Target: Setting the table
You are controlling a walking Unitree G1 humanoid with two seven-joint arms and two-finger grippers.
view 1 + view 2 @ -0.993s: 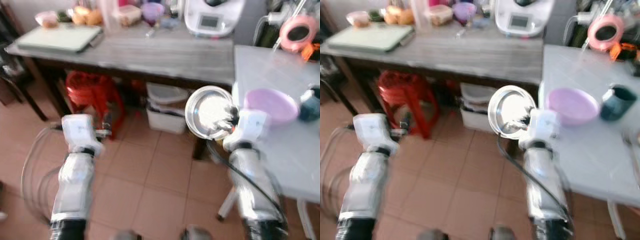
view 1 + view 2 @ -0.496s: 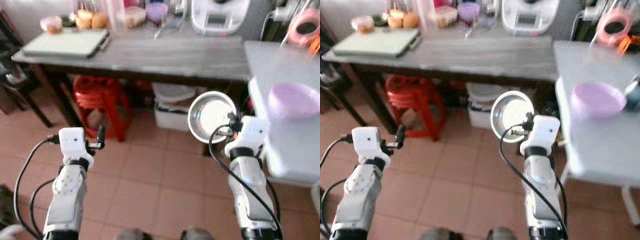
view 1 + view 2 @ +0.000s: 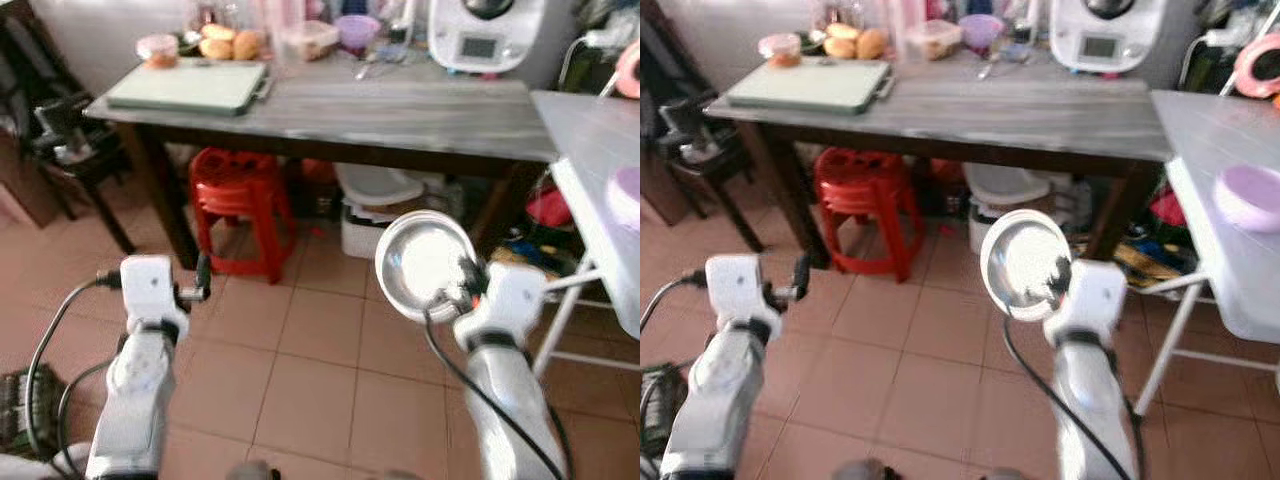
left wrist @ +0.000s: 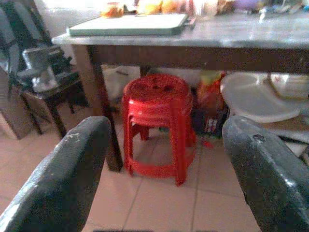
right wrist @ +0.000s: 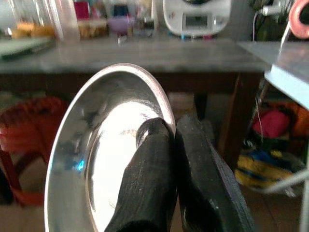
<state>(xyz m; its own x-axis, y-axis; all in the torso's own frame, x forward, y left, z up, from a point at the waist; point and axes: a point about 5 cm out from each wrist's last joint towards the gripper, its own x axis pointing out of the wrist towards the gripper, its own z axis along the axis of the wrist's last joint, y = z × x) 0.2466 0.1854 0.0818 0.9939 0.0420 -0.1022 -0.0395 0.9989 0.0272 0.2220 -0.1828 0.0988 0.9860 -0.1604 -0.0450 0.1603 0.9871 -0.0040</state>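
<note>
The right gripper [image 5: 166, 145] holds a round steel plate [image 3: 424, 262] by its rim — one finger lies inside the dish, the other behind it, pinching the edge. The plate is held up on its edge in the air over the tiled floor [image 3: 300, 350], its shiny face turned toward the camera, in front of the long grey table [image 3: 400, 105] and to the left of the white table [image 3: 1210, 190].

The left gripper [image 4: 164, 159] is raised on the other side with its fingers spread wide, nothing between them; it points at a red stool [image 3: 235, 205] standing under the grey table.

On the grey table lie a pale green cutting board [image 3: 805, 85], some bread rolls [image 3: 860, 40], a few containers and a white kitchen machine [image 3: 1105, 35]. A purple bowl [image 3: 1250, 195] sits on the white table — well apart from the plate. White plastic bins [image 3: 385, 200] are stored beneath the grey table beside the stool.
</note>
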